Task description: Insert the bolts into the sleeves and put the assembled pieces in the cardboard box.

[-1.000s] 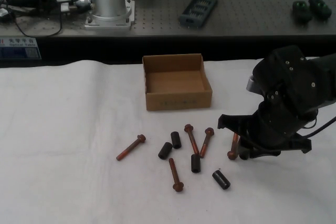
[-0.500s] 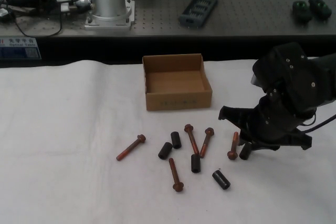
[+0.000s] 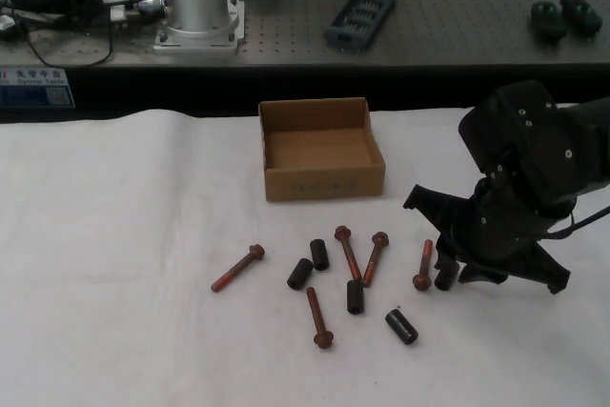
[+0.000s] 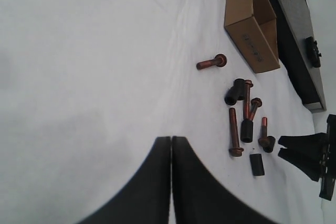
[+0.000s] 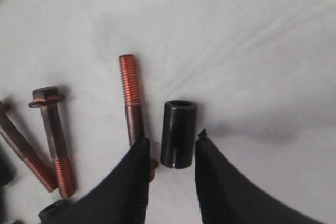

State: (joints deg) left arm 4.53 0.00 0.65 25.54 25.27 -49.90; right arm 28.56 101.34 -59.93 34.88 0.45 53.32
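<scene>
You have a white cloth (image 3: 114, 235) spread over the bench, and everything in the task lies on it. Your right arm (image 3: 534, 159) stands on the right side of the cloth, bent down toward the parts. The cardboard box (image 3: 324, 181) sits open-topped toward the back of the cloth, beyond the scattered parts and well apart from the arm.

Your right gripper (image 5: 172, 139) is partly open, with one finger on each side of a black sleeve (image 5: 178, 129). The sleeve lies flat on the cloth with its lower end between the fingertips. One fingertip is right at the sleeve's edge and the other is just beside it. I cannot tell whether either one is pressing on it.

Your left gripper (image 4: 171, 141) is over bare cloth, well away from the parts. Its fingers are pressed together and hold nothing.

A copper-coloured bolt (image 5: 131, 98) lies just beside the sleeve, roughly parallel to it, with its threaded end pointing away from the gripper. In the high view, four more bolts (image 3: 347, 251) and four loose sleeves (image 3: 355, 296) are scattered in front of the box.
</scene>
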